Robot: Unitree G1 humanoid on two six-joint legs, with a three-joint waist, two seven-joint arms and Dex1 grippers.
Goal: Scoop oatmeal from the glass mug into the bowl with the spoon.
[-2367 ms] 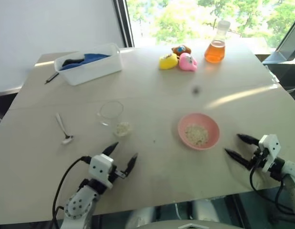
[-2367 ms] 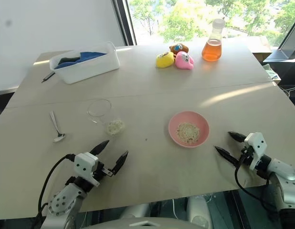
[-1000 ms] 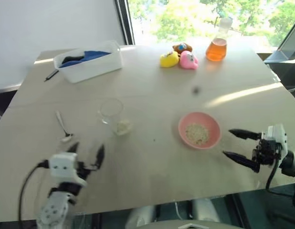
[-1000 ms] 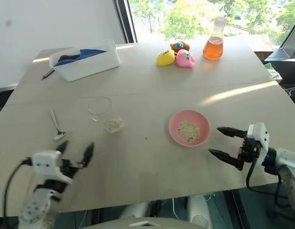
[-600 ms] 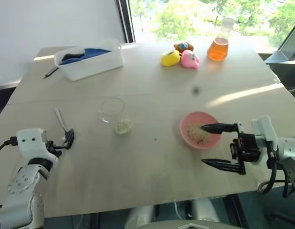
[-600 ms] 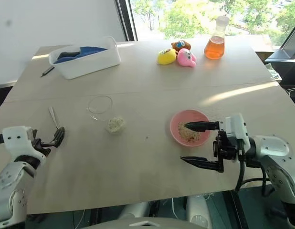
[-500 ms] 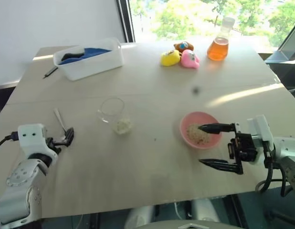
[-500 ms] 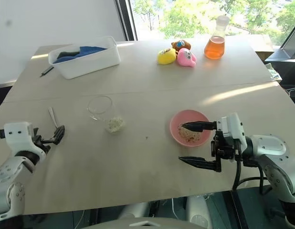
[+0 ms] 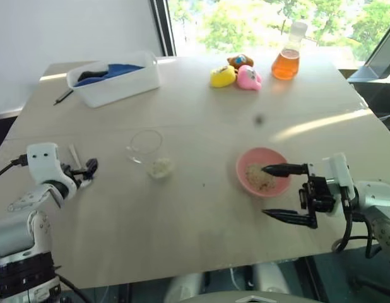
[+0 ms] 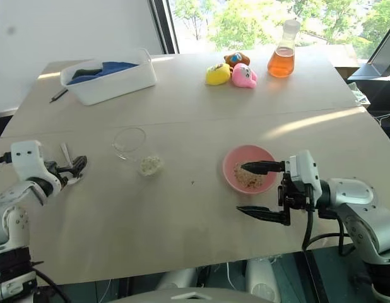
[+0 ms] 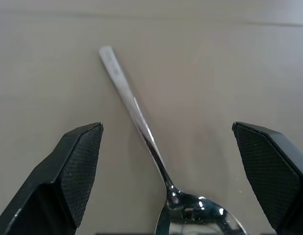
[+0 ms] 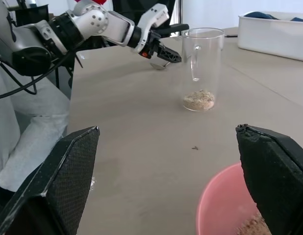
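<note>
- Left gripper (image 11: 178,176): fingers spread wide, empty. In its wrist view the two fingers (image 11: 75,171) stand either side of the spoon (image 11: 141,127), not touching it.
- Spoon: lies flat on the desk (image 9: 201,221) at its left edge, handle pointing away from the gripper, round end nearest the fingers.
- Right gripper (image 9: 278,192): fingers wide apart, empty; upper finger (image 9: 280,169) reaches over the near rim of the bowl (image 9: 252,186), lower finger hangs over bare desk just beside it.
- Bowl: pink, right of centre, with a small heap of oatmeal (image 9: 259,177) inside.
- Mug (image 12: 203,66): clear glass, upright, left of centre, between spoon and bowl and apart from both. The right wrist view shows a thin layer of flakes at its bottom.
- Step in hand, by my reading: pickup of the spoon; approach made, grasp not yet begun.
- Next move calls for: lowering the left fingers to desk level around the thin handle, then closing. The handle lies flush with the desk and is narrow and shiny, so a slip or a pinch on nothing seems the likely fault.
- After that: carry the spoon to the mug and dip into its narrow mouth.
- Right gripper's likely part: steadying the bowl; this cannot be confirmed.
</note>
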